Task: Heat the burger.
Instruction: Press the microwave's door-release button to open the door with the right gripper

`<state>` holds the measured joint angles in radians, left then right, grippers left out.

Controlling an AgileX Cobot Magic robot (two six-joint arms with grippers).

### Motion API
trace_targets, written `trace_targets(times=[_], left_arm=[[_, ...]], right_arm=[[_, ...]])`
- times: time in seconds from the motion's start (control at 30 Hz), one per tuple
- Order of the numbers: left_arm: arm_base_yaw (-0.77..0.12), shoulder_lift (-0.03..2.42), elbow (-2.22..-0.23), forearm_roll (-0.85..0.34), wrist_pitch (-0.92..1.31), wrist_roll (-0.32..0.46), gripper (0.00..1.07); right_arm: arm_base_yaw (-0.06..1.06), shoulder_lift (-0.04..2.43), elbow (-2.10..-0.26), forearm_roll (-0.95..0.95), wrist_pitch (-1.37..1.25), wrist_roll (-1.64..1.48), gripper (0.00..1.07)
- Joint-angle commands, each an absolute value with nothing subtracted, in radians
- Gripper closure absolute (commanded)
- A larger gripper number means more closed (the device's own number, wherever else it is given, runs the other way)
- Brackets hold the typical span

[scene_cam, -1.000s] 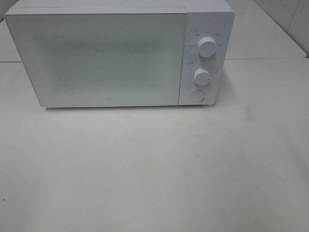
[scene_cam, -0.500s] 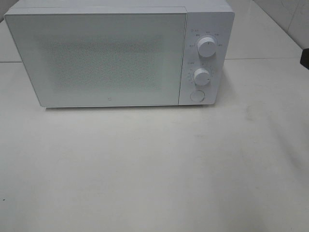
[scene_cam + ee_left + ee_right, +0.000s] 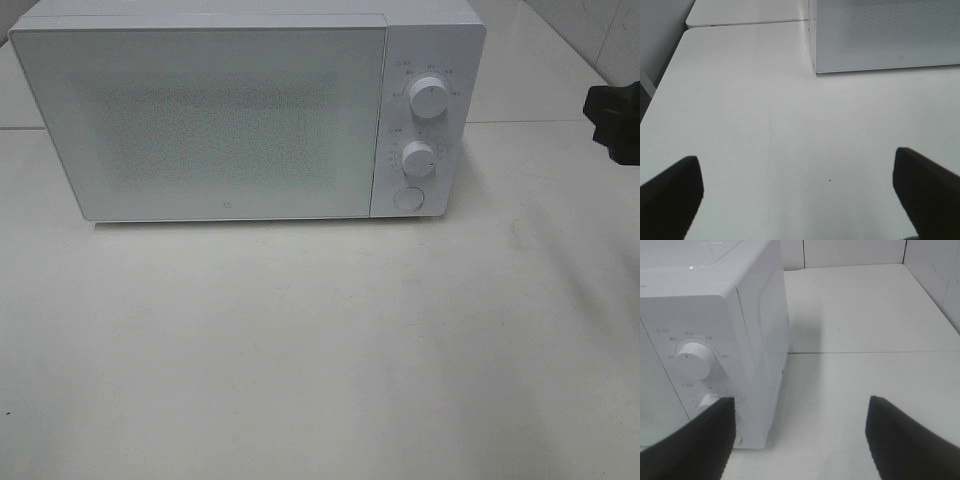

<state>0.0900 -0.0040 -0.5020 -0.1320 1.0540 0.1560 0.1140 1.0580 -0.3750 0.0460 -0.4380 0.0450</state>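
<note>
Across the lower frame of the high view, bare white table (image 3: 320,350); no burger on it, nor in either wrist view. It may sit behind the shut door, which the pictures cannot tell.

Upper half of the frame: white microwave (image 3: 466,50), its frosted door (image 3: 220,120) closed flush. Control strip to the door's right, with the upper knob (image 3: 428,98), lower knob (image 3: 418,159) and round button (image 3: 408,198) beneath.

Right arm (image 3: 612,120) shows at the right edge, level with the upper knob and well apart from it. Right gripper (image 3: 799,404): fingers spread wide, nothing between, facing the control strip. Left gripper (image 3: 795,160): fingers likewise apart and empty, low over the table.

Judgement: approach to the controls — either the button to release the door, or a knob to start heating. Next move needs the right fingers brought squarely onto one small control, narrowed first if a knob is to be turned.
</note>
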Motion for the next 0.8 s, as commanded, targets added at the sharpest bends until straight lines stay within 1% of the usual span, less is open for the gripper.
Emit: trace_targets(times=[0.03,0.13,0.23,0.3,0.33,0.37,0.4,0.47,0.5,0.53,0.6,0.63,0.67,0.7,0.73,0.77,0.8], left_arm=[[0.094,-0.024,-0.499,-0.142,1.041,0.155,0.09],[0.094,-0.024,-0.499,-0.142,1.041,0.155,0.09],[0.094,-0.024,-0.499,-0.142,1.041,0.155,0.09],[0.094,-0.024,-0.499,-0.142,1.041,0.155,0.09],[0.094,-0.024,-0.499,-0.142,1.041,0.155,0.09],[0.094,-0.024,-0.499,-0.142,1.041,0.155,0.09],[0.094,-0.024,-0.499,-0.142,1.041,0.155,0.09],[0.094,-0.024,-0.499,-0.142,1.041,0.155,0.09],[0.094,-0.024,-0.499,-0.142,1.041,0.155,0.09],[0.094,-0.024,-0.499,-0.142,1.041,0.155,0.09],[0.094,-0.024,-0.499,-0.142,1.041,0.155,0.09],[0.094,-0.024,-0.499,-0.142,1.041,0.155,0.09],[0.094,-0.024,-0.499,-0.142,1.041,0.155,0.09],[0.094,-0.024,-0.499,-0.142,1.041,0.155,0.09],[0.094,-0.024,-0.499,-0.142,1.041,0.155,0.09],[0.094,-0.024,-0.499,-0.142,1.041,0.155,0.09],[0.094,-0.024,-0.499,-0.142,1.041,0.155,0.09]], right_arm=[[0.108,1.091,-0.316,0.15,-0.596,0.015,0.36],[0.108,1.115,-0.284,0.2,-0.654,0.0,0.36],[0.108,1.122,-0.278,0.206,-0.667,0.0,0.36],[0.147,1.162,-0.249,0.235,-0.743,0.0,0.36],[0.147,1.162,-0.249,0.235,-0.743,0.0,0.36],[0.163,1.176,-0.244,0.247,-0.761,0.0,0.36],[0.208,1.218,-0.236,0.266,-0.807,-0.008,0.36],[0.228,1.237,-0.235,0.279,-0.831,-0.01,0.36],[0.277,1.283,-0.235,0.313,-0.872,-0.019,0.36],[0.277,1.283,-0.235,0.313,-0.872,-0.019,0.36],[0.343,1.343,-0.235,0.385,-0.961,-0.052,0.36],[0.343,1.343,-0.235,0.385,-0.961,-0.052,0.36],[0.388,1.384,-0.235,0.434,-1.014,-0.068,0.36],[0.388,1.384,-0.235,0.434,-1.014,-0.068,0.36],[0.414,1.406,-0.235,0.462,-1.04,-0.08,0.36],[0.467,1.452,-0.235,0.516,-1.086,-0.1,0.36],[0.467,1.452,-0.235,0.516,-1.086,-0.1,0.36]])
